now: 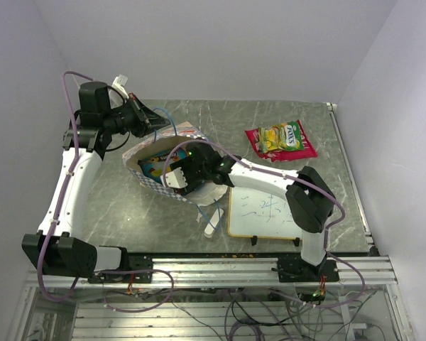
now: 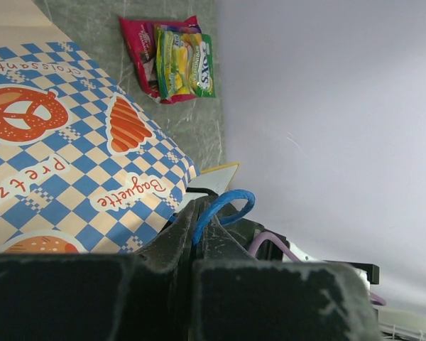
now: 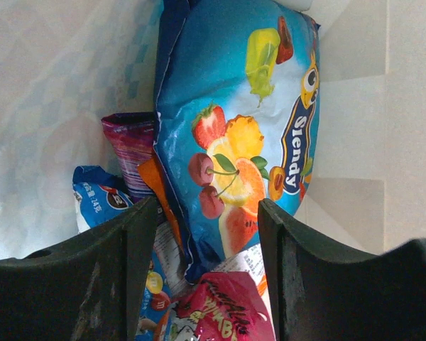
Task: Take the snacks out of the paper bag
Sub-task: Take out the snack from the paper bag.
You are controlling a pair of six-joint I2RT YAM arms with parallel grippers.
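The paper bag (image 1: pixel 167 160) lies tilted at table centre-left, its checkered side at the left of the left wrist view (image 2: pixel 64 163). My left gripper (image 1: pixel 150 118) is shut on its blue cord handle (image 2: pixel 224 206) at the bag's far rim. My right gripper (image 1: pixel 176 179) is open inside the bag's mouth. In the right wrist view its fingers (image 3: pixel 138 234) straddle a large blue fruit packet (image 3: pixel 234 135), with a pink-red packet (image 3: pixel 224 312), a small blue packet (image 3: pixel 96 199), a purple packet (image 3: pixel 131 145) and an orange one beside it. Two snacks, pink-red (image 1: pixel 255 142) and yellow-green (image 1: pixel 284 136), lie on the table at right.
A framed whiteboard (image 1: pixel 263 213) lies at front centre-right, under my right arm. A white eraser block (image 1: pixel 213 220) lies left of it. The table's right edge has a metal rail (image 1: pixel 348 170). A white wall stands close behind the bag.
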